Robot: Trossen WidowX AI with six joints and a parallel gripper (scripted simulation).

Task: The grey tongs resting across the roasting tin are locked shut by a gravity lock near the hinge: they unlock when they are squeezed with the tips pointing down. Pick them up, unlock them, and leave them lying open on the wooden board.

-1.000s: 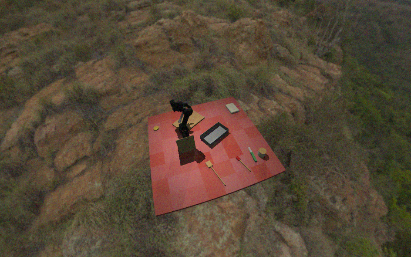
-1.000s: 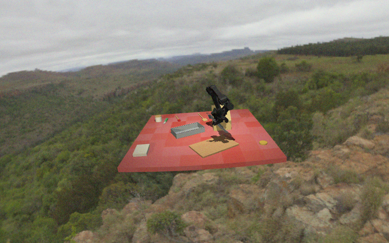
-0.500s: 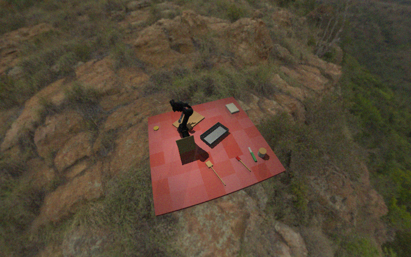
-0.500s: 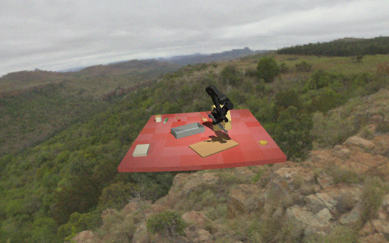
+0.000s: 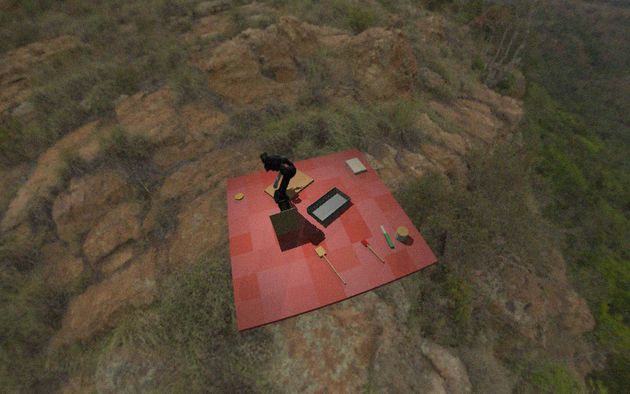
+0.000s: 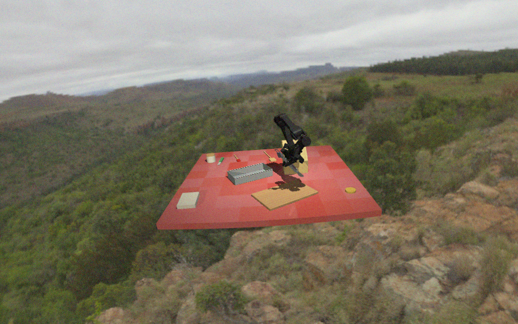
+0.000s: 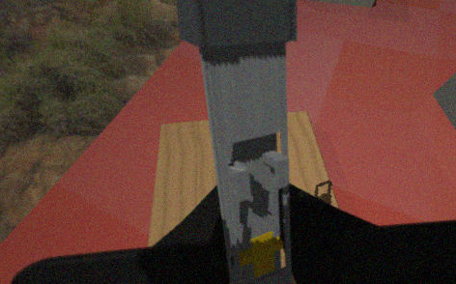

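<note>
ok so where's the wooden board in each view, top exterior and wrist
Top: wooden board lies left of centre on the red mat, partly hidden behind the arm, left of the roasting tin.
Exterior: the board lies near the mat's front edge, just below the gripper shut on the tongs.
Wrist: the board shows behind the tongs, in the lower middle.
Shared landmark: the roasting tin, beside the board in every view.
</note>
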